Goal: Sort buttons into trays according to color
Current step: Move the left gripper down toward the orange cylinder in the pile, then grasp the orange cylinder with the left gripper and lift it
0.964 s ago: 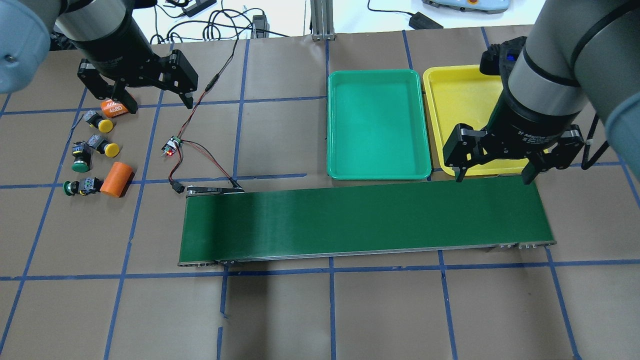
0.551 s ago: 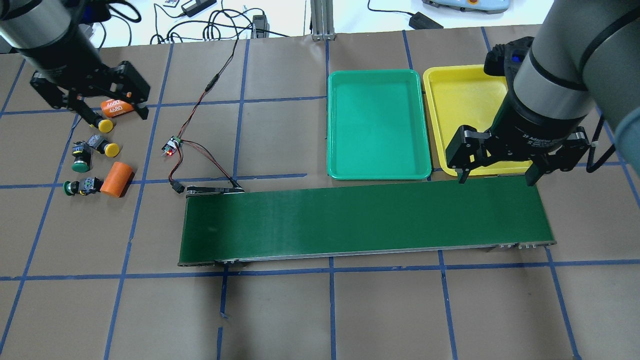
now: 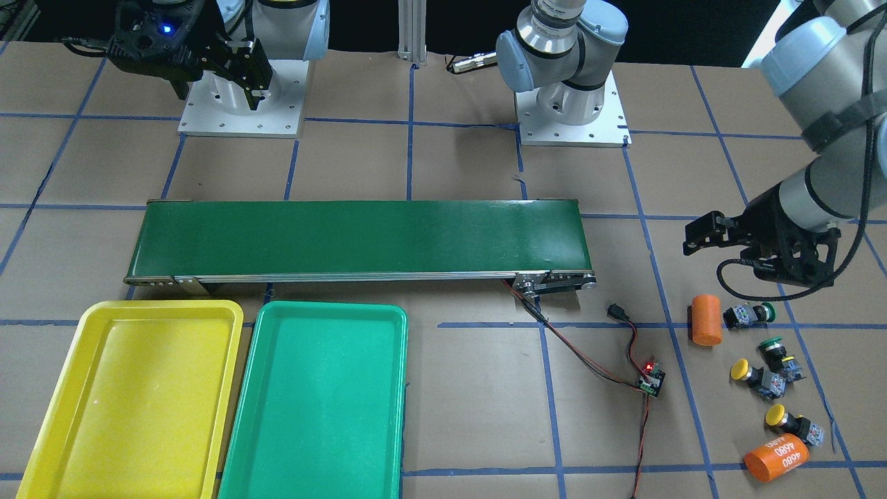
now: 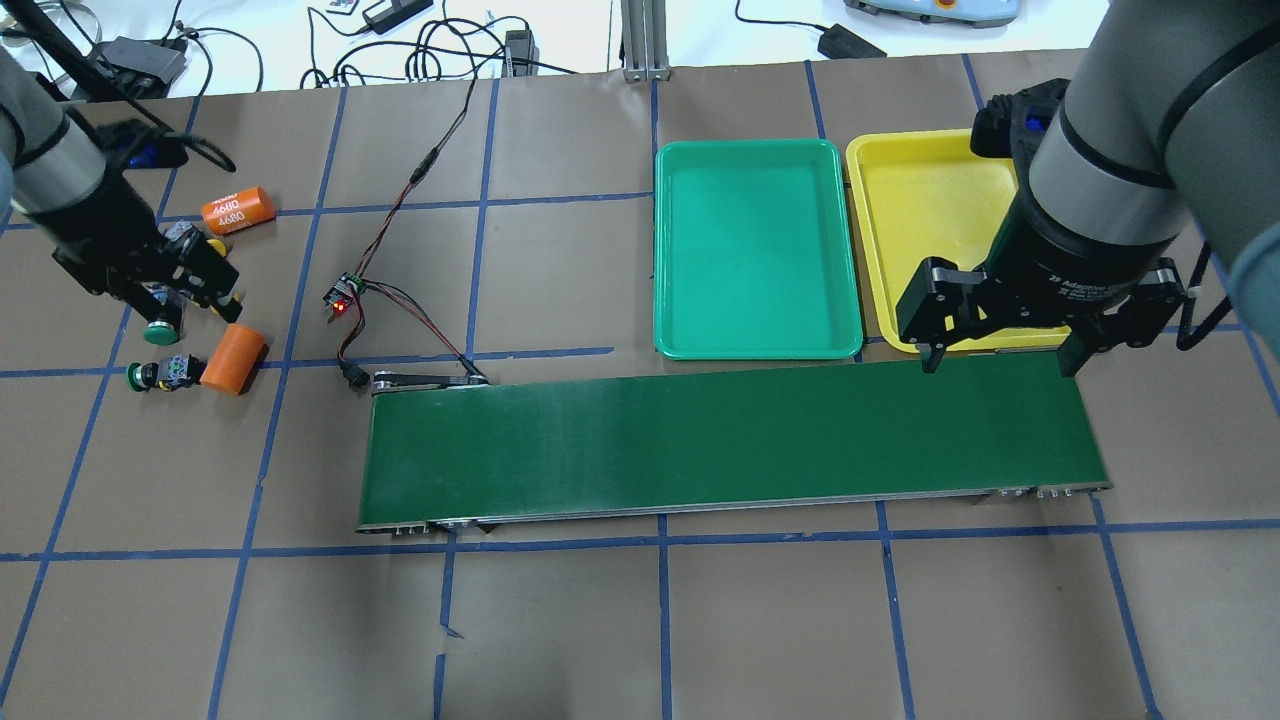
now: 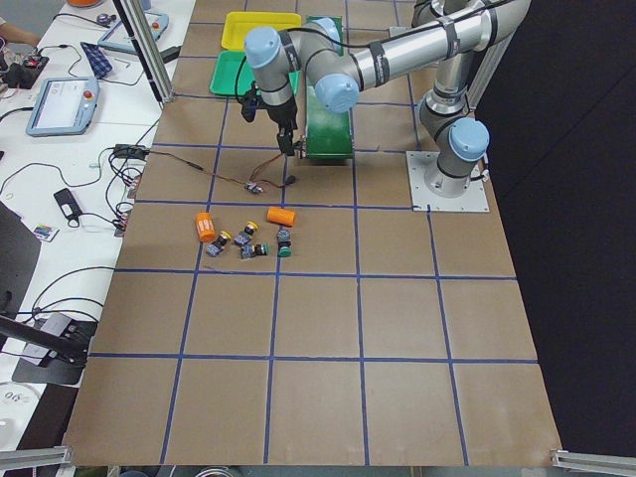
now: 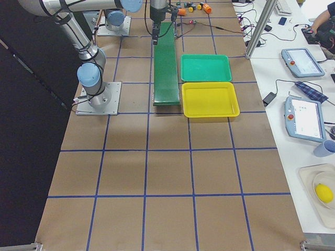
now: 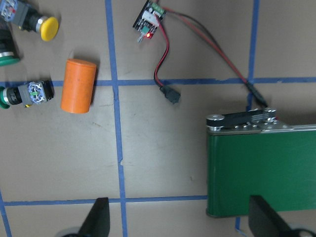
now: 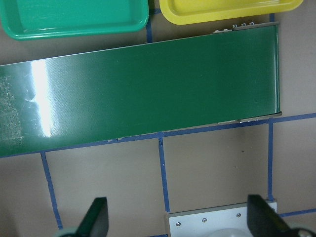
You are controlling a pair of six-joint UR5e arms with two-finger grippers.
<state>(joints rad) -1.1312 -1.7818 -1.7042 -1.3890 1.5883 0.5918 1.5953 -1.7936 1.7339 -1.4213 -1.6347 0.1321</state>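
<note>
Overhead, taking twelve o'clock as the far edge, your table (image 4: 560, 620) is brown paper ruled into squares with blue tape. Beyond that edge a white bench carries cables and power bricks.

At the left, the left pincer (image 7: 180, 224) hangs above the paper, fingers spread wide, gripping nothing. From overhead it covers most of the far yellow button (image 3: 793, 423) and the near yellow button (image 3: 757, 376); the front view shows it apart from every button. The first green button (image 4: 160, 330) sits at its six o'clock. Further that way the second green button (image 4: 155, 374) lies just beside a plain orange cylinder (image 4: 236, 358). At the pincer's two o'clock lies a labelled orange cylinder (image 4: 238, 210), printed "4680" twice.

Moving right, you pass a small circuit board (image 4: 342, 293) with a red light, then the dark green belt (image 4: 735, 440). At the belt's twelve o'clock sit the green tray (image 4: 757, 250) and, at that tray's three o'clock, the yellow tray (image 4: 920, 210).

The right pincer (image 4: 1000, 365) hangs over the belt's right end, fingers wide and holding nothing, with all four buttons well apart at its nine o'clock. Its wrist reads "2F Adaptive"; the rest is too small.
</note>
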